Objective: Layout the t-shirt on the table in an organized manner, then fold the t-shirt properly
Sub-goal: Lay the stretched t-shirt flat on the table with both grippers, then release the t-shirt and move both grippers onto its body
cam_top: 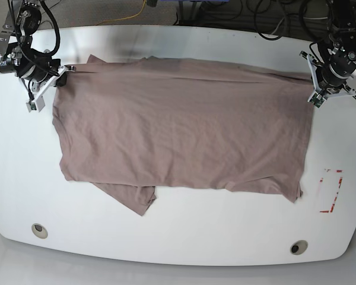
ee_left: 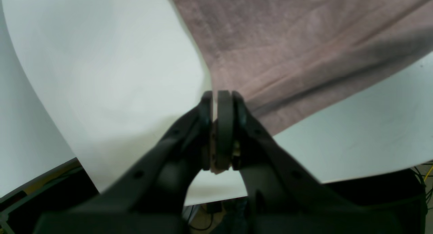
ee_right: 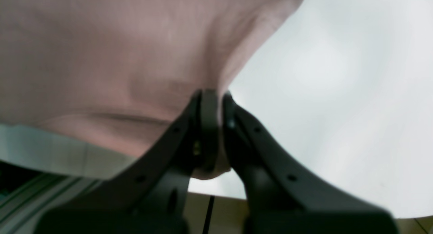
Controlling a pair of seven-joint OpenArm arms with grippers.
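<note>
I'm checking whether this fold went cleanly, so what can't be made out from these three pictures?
- Base view: the t-shirt is doubled over, so its lower layer is hidden except a bit poking out at the front edge.
- Base view: both pincers are too small to show how they stand.
- Left wrist view: the left pincer hides the pinched cloth.
- Right wrist view: blurred; the right pincer covers its hold, and the shirt is cut off at the frame's edges.

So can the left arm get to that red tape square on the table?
Probably not yet: its jaws are shut on the t-shirt corner. The red tape mark lies bare on that arm's side, below the left gripper.
</note>
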